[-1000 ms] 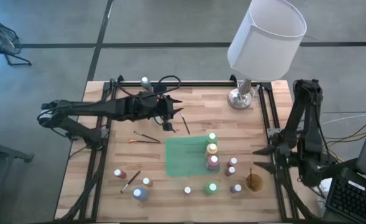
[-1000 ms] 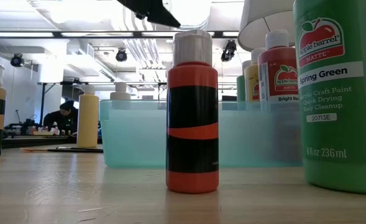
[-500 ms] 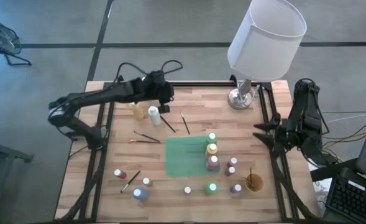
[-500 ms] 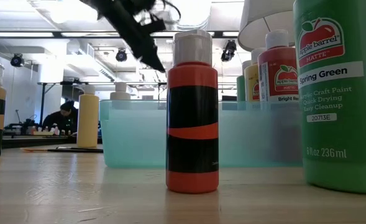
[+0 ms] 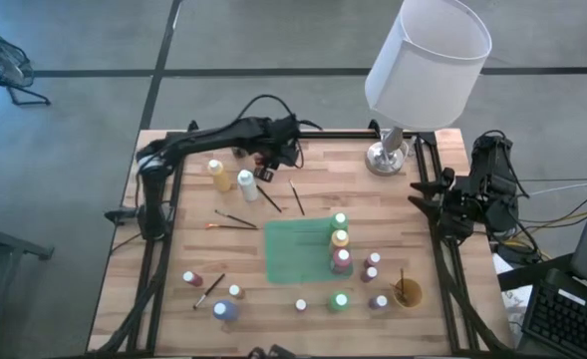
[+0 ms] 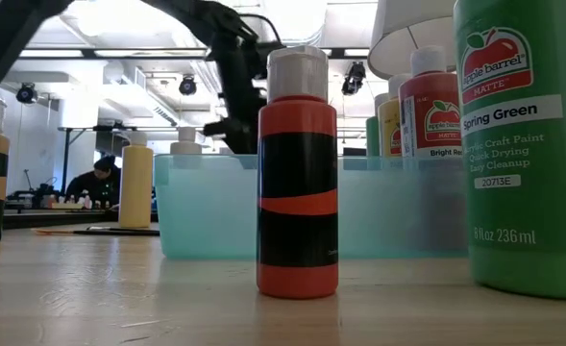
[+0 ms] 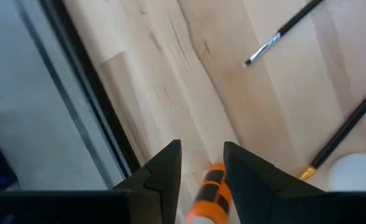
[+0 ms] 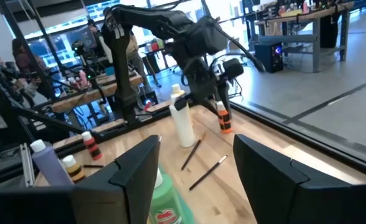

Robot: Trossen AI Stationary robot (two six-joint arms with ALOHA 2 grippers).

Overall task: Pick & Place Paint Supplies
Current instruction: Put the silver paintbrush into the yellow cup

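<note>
The left gripper point(image 7: 201, 149) is reaching over the far edge of the table point(image 5: 373, 199), and its fingers are open above a small orange bottle point(image 8: 224, 120). The bottle is standing upright with the cap up, on the wood. The yellow bottle point(image 5: 216, 175) and the white bottle point(image 5: 245, 182) are standing just beside it, so this corner seems to be serving as the collecting place.

The right gripper point(image 8: 196, 146) is waiting at the right edge of the table, fingers spread and holding nothing.

Counting from above: fourteen bottles in all, as far as can be seen. One is below the left gripper and two are beside it. Three are standing in a row on the right side of the green mat point(image 5: 293, 249), and eight are scattered around the near side. Five brushes are lying flat between the far corner and the near left. A sixth is leaning in the cup point(image 5: 407, 293).
</note>
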